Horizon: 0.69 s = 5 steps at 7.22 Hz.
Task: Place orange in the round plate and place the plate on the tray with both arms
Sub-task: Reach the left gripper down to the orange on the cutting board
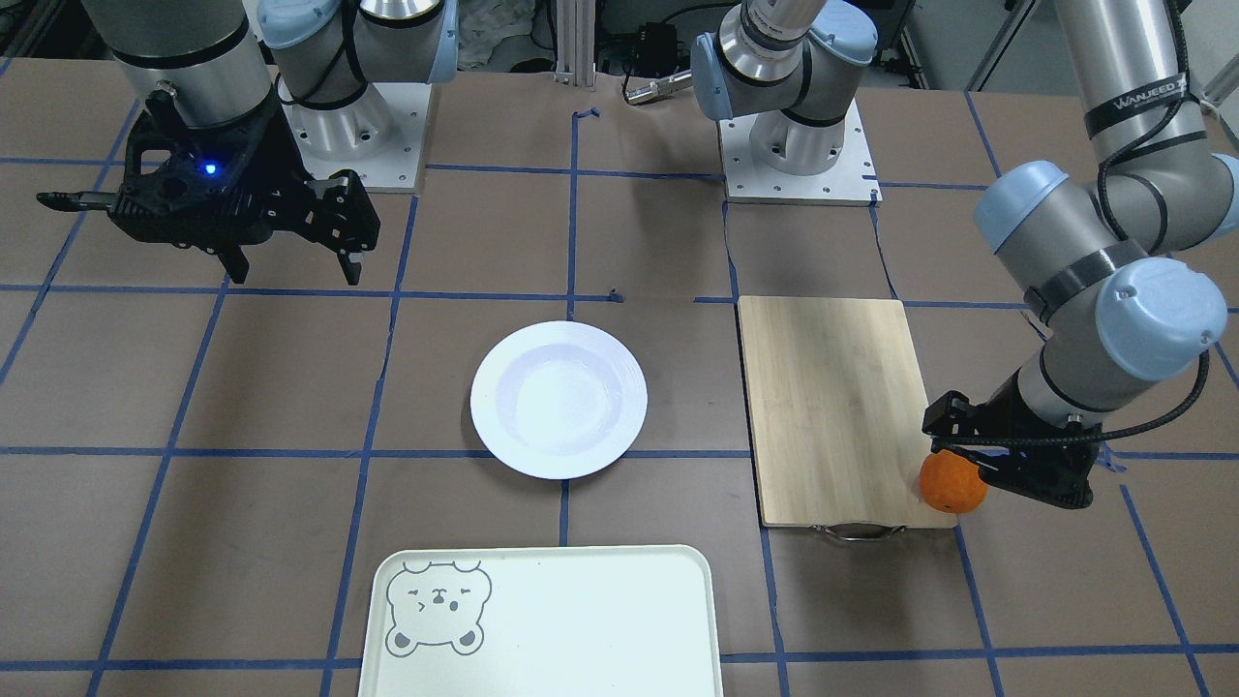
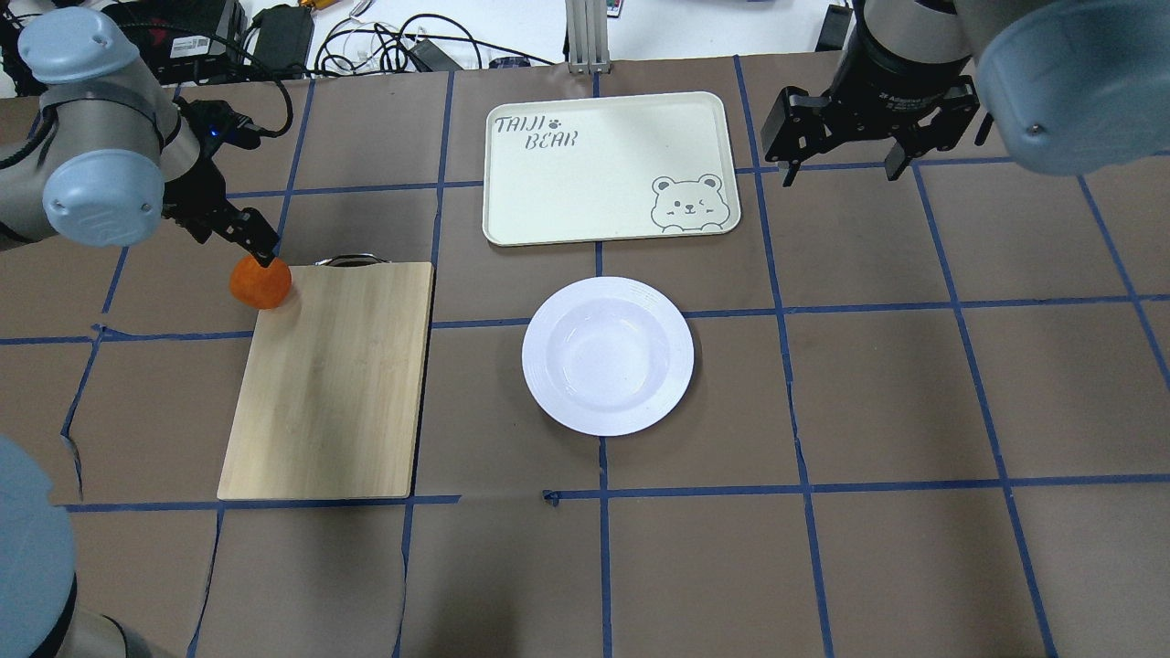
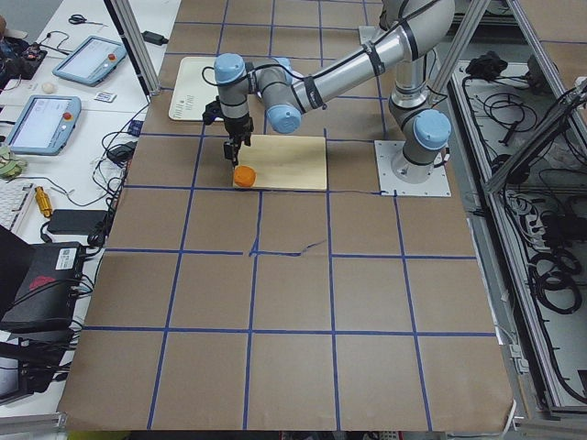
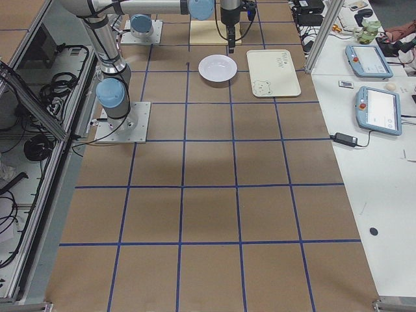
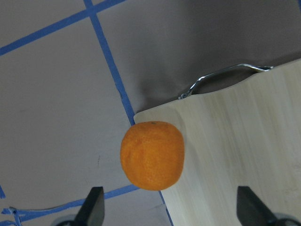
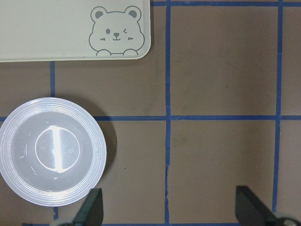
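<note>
The orange lies on the corner of a bamboo board, next to its metal handle, and also shows as a small orange at the board's far left corner. My left gripper hovers open just above it, fingers wide apart and holding nothing. From across the table the left gripper overlaps the orange from above. The round plate sits empty mid-table. The tray lies beyond it, bare. My right gripper hangs open, high up to the right of the tray.
The bamboo cutting board lies left of the plate, its handle pointing away from me. Brown paper with blue tape lines covers the table. Cables and devices sit beyond the far edge.
</note>
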Available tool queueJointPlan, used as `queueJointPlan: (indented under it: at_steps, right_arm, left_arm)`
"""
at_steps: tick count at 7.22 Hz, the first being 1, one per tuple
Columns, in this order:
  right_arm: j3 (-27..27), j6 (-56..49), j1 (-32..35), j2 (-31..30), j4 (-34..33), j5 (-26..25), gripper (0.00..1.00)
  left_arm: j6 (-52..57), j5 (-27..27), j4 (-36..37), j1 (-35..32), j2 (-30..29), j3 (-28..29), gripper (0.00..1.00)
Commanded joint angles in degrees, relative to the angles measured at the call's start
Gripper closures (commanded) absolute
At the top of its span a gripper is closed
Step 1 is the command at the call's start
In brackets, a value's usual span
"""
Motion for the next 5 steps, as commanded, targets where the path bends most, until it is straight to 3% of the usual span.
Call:
queueJointPlan:
  at_steps: [1,5]
  right_arm:
    - [0.00,0.00,0.00,0.00,0.02,0.00,0.00]
    - [0.00,0.09,0.09,0.00,0.11,0.00,0.00]
  left_arm:
    - [1.91,-1.58,0.19,1.40,-2.79,-0.60,0.00]
    - [5.51,-4.15,0.45,2.73,-5.08,0.10,0.01]
